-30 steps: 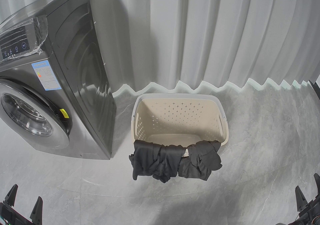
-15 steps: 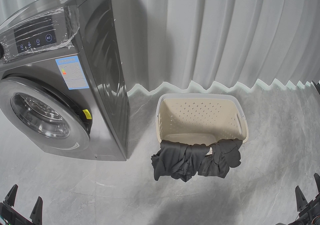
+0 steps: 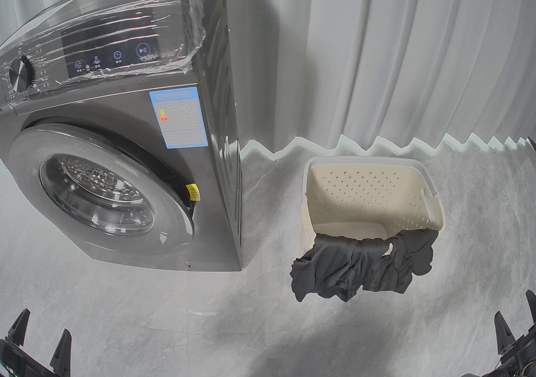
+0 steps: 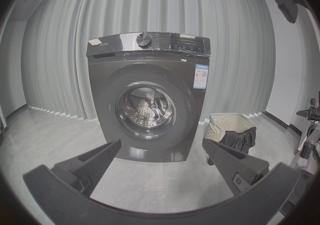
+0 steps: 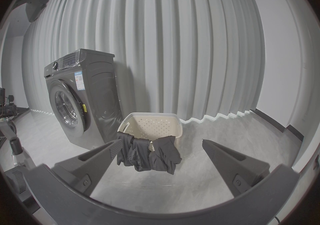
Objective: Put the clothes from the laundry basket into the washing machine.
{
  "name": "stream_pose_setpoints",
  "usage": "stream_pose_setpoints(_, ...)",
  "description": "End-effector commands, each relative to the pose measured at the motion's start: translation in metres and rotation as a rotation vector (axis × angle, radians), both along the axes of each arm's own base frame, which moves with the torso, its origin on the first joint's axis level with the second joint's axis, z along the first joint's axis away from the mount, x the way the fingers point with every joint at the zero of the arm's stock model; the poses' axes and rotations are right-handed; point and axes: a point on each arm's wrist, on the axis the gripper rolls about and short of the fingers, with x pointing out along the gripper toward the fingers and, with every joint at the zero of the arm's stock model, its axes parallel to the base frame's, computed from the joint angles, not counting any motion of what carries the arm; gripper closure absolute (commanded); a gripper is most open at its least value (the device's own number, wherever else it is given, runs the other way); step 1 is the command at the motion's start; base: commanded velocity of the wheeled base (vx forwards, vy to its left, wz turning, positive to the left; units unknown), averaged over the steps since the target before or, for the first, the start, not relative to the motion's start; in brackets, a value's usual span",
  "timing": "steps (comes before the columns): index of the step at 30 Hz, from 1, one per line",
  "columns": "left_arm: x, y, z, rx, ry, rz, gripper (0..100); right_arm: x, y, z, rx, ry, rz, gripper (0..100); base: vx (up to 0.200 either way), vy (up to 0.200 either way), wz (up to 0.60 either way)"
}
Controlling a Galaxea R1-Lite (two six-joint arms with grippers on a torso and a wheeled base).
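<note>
Dark clothes (image 3: pixel 360 269) are draped over the near rim of the laundry basket (image 3: pixel 368 162), long axis laid along that rim. Jaws of both grippers are spread, nothing held. The right gripper (image 3: pixel 515 308) is judged nearer than the left gripper (image 3: pixel 43 325), with the clothes ahead and to its left. The washing machine (image 3: pixel 111 115) is seen left of the basket.

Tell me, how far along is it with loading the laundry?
Nothing looks done yet: the dark clothes hang over the front rim of the basket, and the door of the washing machine is ajar. Nothing is in hand: the left pincer and right pincer are open and empty, apart from the basket. Left: open the door, pick up the clothes, put them inside.
</note>
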Motion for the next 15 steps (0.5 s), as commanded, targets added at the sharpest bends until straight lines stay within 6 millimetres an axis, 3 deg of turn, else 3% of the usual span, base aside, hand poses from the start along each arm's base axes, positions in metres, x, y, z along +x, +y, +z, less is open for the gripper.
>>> stream_pose_setpoints(1,0.0000,0.0000,-0.0048,0.000,0.000,0.000,0,0.0007,0.0000,-0.0051,0.000,0.009,0.000,0,0.000,0.200,0.00)
stream_pose_setpoints(15,0.0000,0.0000,-0.0048,0.000,0.000,0.001,0,0.0007,0.0000,-0.0051,0.000,0.009,-0.001,0,0.000,0.200,0.00)
